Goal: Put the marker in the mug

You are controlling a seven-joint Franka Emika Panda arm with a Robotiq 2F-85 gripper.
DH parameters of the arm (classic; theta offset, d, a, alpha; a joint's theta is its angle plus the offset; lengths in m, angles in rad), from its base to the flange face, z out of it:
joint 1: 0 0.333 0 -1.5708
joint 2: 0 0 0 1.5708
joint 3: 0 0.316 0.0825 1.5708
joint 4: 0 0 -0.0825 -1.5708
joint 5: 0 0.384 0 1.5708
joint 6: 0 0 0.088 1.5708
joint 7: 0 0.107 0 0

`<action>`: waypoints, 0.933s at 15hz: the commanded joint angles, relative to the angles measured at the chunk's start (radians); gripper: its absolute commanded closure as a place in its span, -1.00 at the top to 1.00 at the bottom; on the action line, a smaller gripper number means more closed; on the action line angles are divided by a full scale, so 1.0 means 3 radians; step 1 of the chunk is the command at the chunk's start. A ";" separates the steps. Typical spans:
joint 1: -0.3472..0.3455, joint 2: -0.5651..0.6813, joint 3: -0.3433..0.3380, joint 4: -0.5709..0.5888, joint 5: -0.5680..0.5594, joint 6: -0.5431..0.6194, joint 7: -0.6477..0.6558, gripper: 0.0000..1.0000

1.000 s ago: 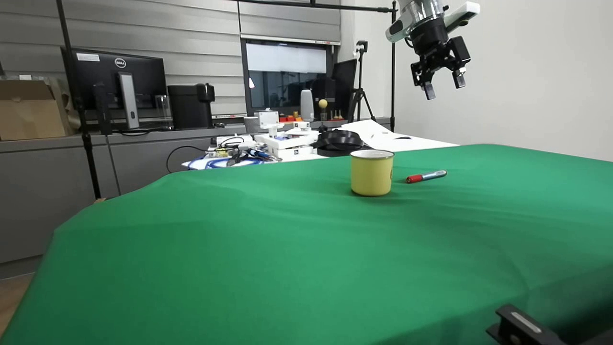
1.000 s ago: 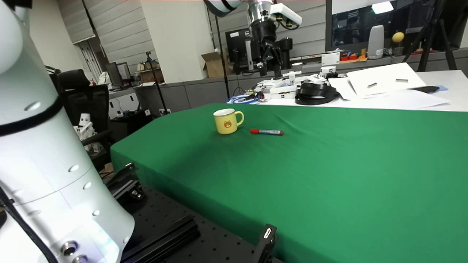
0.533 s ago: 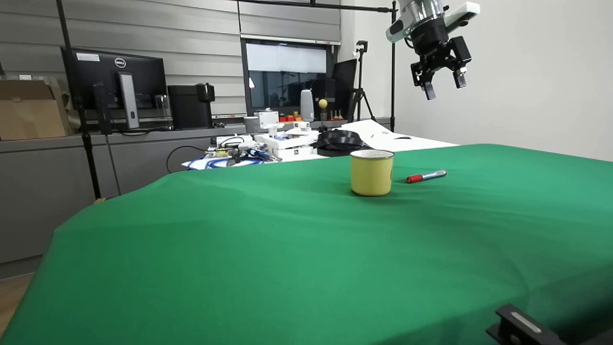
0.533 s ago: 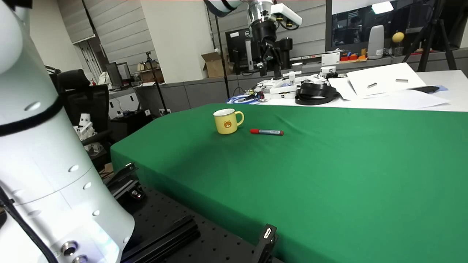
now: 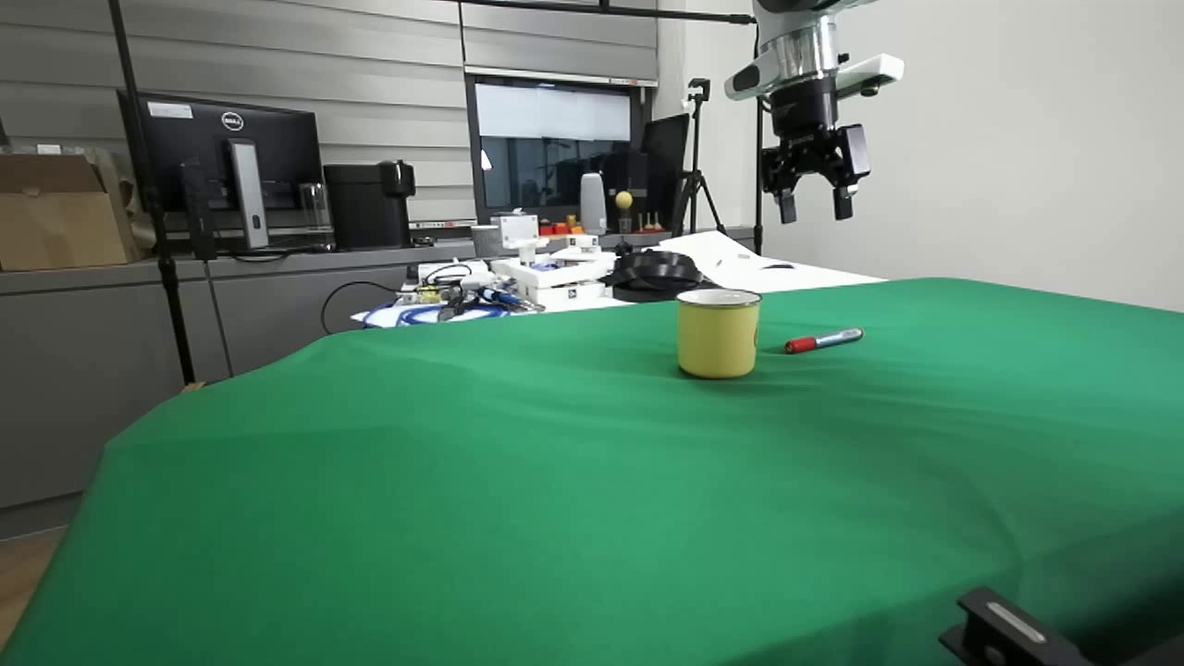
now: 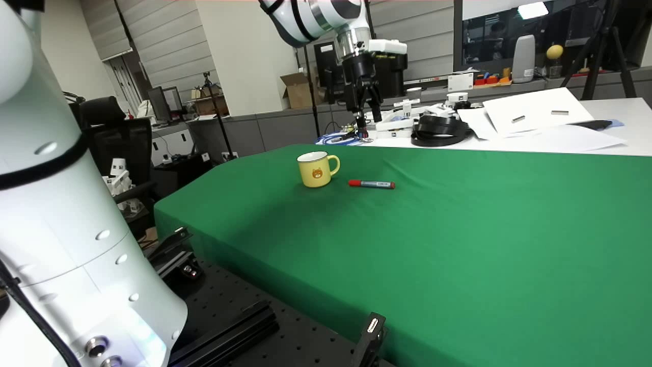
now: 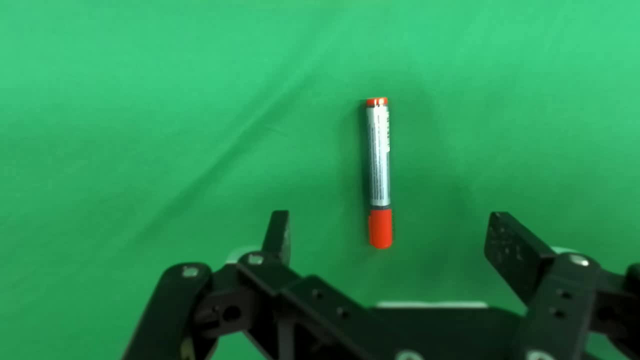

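— Biggest thing here?
— Green cloth [image 6: 484, 255], spread wide, with a few soft wrinkles.
— And after this?
— White robot arm [image 6: 86, 224], with thick base near the cloth in an exterior view.
— And black gripper [image 5: 815, 208], together or apart?
— Apart, with clear gap between jaws in the wrist view; hanging well above the cloth, pointing downward.
— Next in size?
— Yellow mug [image 6: 314, 171], upright on the cloth, with small animal face on its side.
— And smallest thing?
— Red and silver marker [image 7: 380, 155], lying on the cloth near the mug but apart from it, with red cap toward the mug's handle.
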 commanded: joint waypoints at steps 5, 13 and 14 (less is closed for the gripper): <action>-0.0103 -0.0075 0.0117 -0.0583 0.0310 0.0722 -0.0314 1.00; -0.0161 0.0134 0.0139 -0.0740 0.0446 0.1323 -0.0457 1.00; -0.0164 0.0173 0.0145 -0.0733 0.0437 0.1380 -0.0457 1.00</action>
